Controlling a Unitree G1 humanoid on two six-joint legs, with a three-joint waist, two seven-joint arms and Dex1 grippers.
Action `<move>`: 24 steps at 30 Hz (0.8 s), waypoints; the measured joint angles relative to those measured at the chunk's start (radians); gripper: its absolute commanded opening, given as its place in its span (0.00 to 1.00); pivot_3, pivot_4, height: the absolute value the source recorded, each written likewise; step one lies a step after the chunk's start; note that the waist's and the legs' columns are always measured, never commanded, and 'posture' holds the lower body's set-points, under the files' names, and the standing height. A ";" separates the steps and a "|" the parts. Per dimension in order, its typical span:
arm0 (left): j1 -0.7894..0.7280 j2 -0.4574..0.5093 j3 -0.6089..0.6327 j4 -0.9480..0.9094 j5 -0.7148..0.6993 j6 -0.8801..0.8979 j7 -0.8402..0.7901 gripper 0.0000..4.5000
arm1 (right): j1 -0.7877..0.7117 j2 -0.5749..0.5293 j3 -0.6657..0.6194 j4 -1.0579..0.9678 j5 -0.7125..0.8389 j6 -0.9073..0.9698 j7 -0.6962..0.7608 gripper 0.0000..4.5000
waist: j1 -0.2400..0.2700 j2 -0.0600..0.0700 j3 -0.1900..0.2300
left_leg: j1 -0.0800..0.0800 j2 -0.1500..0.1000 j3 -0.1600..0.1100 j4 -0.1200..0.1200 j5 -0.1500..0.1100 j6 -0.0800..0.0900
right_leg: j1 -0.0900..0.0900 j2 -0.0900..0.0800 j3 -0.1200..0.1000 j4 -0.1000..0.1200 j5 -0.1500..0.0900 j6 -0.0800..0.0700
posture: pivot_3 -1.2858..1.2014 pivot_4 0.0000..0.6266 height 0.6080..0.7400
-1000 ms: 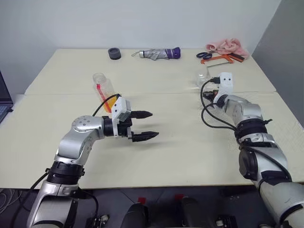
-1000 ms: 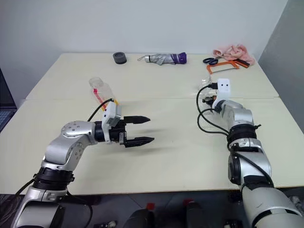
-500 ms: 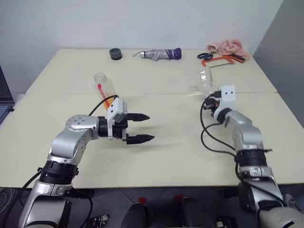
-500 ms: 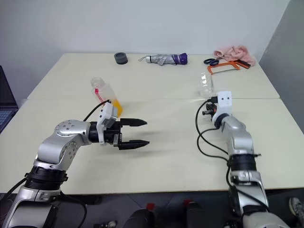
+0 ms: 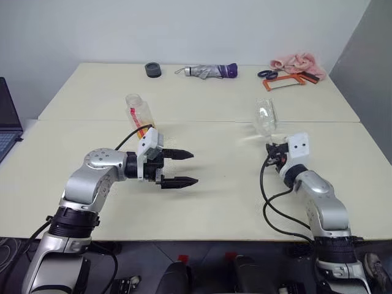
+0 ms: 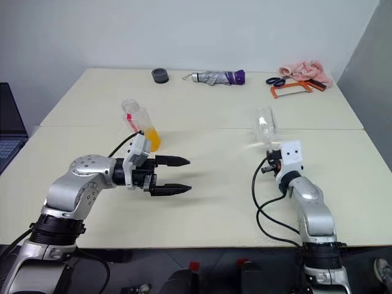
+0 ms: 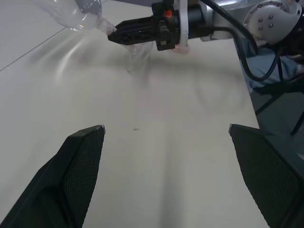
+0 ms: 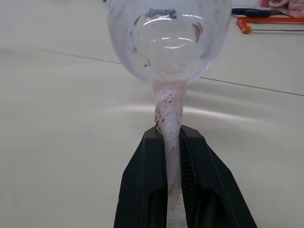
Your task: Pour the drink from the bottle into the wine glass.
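The bottle stands leaning on the left half of the table, its top open, with the orange drink low inside it. Just in front of it my left gripper points right, open and empty, its fingers spread wide. The wine glass is clear and looks empty. My right gripper is shut on its thin stem, with the bowl tipped up and away from me over the table's right half. The left wrist view shows that glass bowl at the tip of the right gripper's fingers.
Along the far edge of the table lie a black tape roll, a folded grey and purple umbrella, scissors with an orange saw and a pink cloth. A laptop sits at the left. A seam crosses the table.
My right arm has pulled back toward me and a little lower, carrying the wine glass by its stem. The left gripper has stayed open in place. The camera view has shifted slightly.
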 measured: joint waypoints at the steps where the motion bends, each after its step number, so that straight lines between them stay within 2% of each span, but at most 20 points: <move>1: 0.000 0.003 0.000 -0.002 -0.001 0.000 -0.005 1.00 | 0.007 0.000 0.004 -0.006 -0.001 0.000 0.000 0.02 | 0.000 -0.001 -0.001 | 0.001 0.000 0.000 0.000 0.000 0.000 | 0.001 0.000 0.000 0.000 0.000 0.000 | 0.52 0.24 1.00; 6: -0.005 -0.008 0.001 -0.003 0.004 -0.028 0.017 1.00 | 0.075 -0.007 0.015 -0.060 -0.012 -0.012 -0.002 0.02 | 0.011 -0.004 -0.007 | 0.003 0.000 -0.001 0.000 0.000 0.000 | 0.004 0.001 0.000 -0.002 0.000 0.000 | 0.52 0.24 1.00; 11: -0.006 -0.022 0.010 0.001 0.009 -0.049 0.068 1.00 | 0.109 -0.005 0.023 -0.073 -0.027 -0.036 -0.002 0.02 | 0.021 -0.005 -0.008 | 0.019 0.000 -0.002 -0.007 -0.001 0.001 | 0.023 0.005 0.000 -0.016 0.000 0.000 | 0.52 0.24 1.00; 14: -0.007 -0.026 0.026 0.006 0.009 -0.049 0.095 1.00 | 0.049 0.021 0.039 -0.017 -0.036 -0.068 -0.005 0.02 | 0.019 -0.005 -0.008 | 0.026 0.000 0.000 -0.012 -0.001 0.001 | 0.026 0.005 0.003 -0.016 0.000 0.000 | 0.52 0.24 1.00; 18: -0.019 -0.038 0.031 0.009 0.009 -0.050 0.108 1.00 | -0.121 0.078 0.037 0.165 -0.029 -0.095 -0.024 0.02 | -0.006 -0.002 -0.006 | 0.028 0.003 0.001 -0.015 -0.001 0.001 | 0.024 0.009 0.005 -0.015 0.000 0.000 | 0.52 0.24 1.00; 24: -0.022 -0.040 0.034 0.015 0.011 -0.052 0.121 1.00 | -0.294 0.102 0.012 0.391 -0.029 -0.216 -0.041 0.02 | -0.005 0.002 -0.004 | 0.017 0.003 0.000 -0.015 -0.001 0.001 | 0.013 0.008 0.004 -0.014 -0.001 -0.002 | 0.52 0.24 1.00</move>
